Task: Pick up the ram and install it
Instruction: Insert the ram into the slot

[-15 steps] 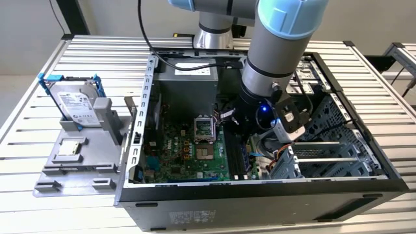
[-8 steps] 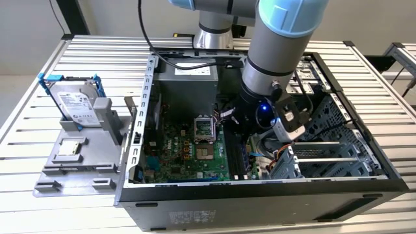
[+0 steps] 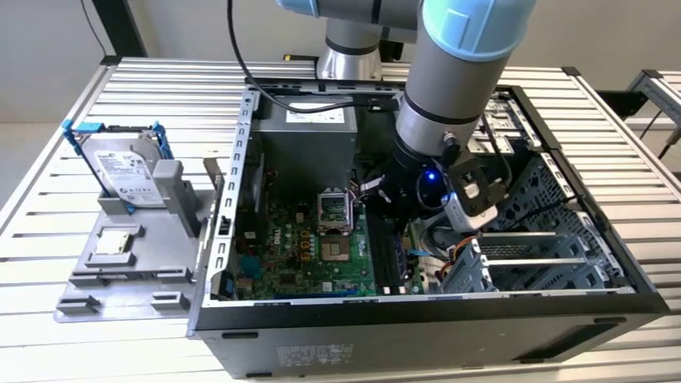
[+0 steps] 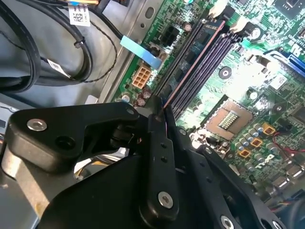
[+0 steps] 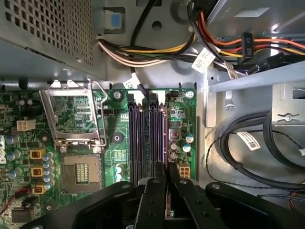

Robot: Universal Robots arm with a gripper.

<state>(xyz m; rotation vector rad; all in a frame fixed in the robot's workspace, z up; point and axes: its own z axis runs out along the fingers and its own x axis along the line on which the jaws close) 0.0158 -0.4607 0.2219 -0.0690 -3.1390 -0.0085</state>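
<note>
In the second wrist view the pincer is clenched, its two black fingers pressed close on a thin dark stick seen edge-on, which I take to be the ram. The ram's narrow upper edge runs away from the fingertips along the memory slots, in line with the slot on the side nearer the bare metal case wall. Whether it sits in the slot or only just above it cannot be told. In the first wrist view the pincer is at the near end of the same slots, with the open processor socket beside them on the green board. The step in hand looks like the installing, with the pick-up already done. Seating the stick would call for a straight press down into the slot, kept parallel to it, with the notch matched and the end latches free to close. A tilt could jam it. In the exterior view the arm reaches steeply down into the open computer case, its wrist low over the board and turned toward the memory slots. Beyond the case, on the exterior view's left, a hard drive stands in a grey tray on the slatted counter, well apart from the work.
</note>
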